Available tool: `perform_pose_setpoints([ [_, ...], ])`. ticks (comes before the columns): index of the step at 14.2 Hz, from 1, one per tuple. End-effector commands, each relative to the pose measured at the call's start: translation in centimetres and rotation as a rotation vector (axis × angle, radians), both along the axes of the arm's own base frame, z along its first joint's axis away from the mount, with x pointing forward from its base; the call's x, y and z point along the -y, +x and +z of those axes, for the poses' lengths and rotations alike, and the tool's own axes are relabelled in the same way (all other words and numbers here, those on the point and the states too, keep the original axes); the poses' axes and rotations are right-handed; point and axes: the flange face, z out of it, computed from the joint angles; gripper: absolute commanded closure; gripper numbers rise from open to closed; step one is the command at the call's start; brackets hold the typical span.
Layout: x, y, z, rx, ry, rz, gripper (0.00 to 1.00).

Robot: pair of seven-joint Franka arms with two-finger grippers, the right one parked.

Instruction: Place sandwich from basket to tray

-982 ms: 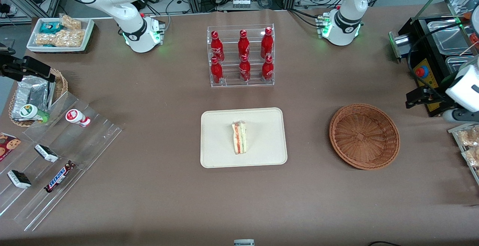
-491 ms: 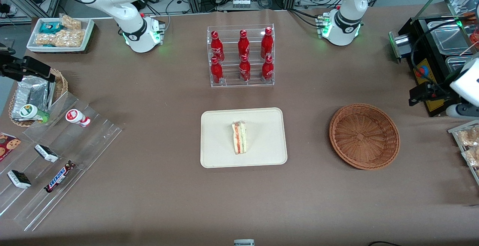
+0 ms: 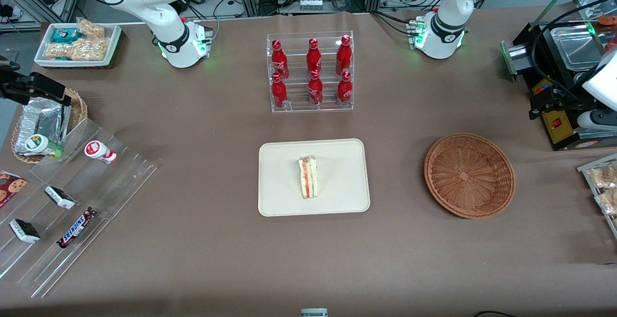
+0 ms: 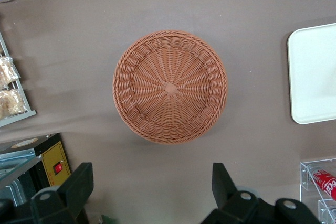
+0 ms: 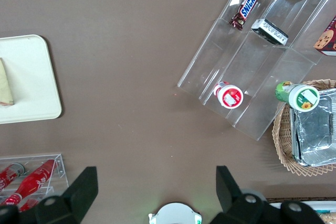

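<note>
The sandwich, a pale wedge with orange-red and green filling, lies on the cream tray in the middle of the table. The tray's edge also shows in the left wrist view, and the right wrist view shows the sandwich. The reddish-brown wicker basket is empty, beside the tray toward the working arm's end. My left gripper hangs high, off the basket's rim and farther from the front camera. It is open and empty, with the basket below it.
A clear rack of red cola bottles stands farther from the front camera than the tray. A black machine with steel pans and a rack of tan snacks sit by the working arm. Stepped acrylic shelves lie toward the parked arm's end.
My left gripper has moved away from the front camera, along the black machine. The sandwich, the tray and the basket have not moved.
</note>
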Motion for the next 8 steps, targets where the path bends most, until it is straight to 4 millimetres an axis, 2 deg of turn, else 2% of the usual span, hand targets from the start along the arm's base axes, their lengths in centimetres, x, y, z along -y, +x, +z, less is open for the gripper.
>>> perform_pose_setpoints([
  [1,0.19,-0.19,0.42,0.000,-0.012,-0.011,0.00],
  [3,0.36,0.08,1.09,0.015,-0.011,-0.011,0.00],
  [8,0.71,0.77,0.67,0.009,-0.011,-0.015,0.00],
])
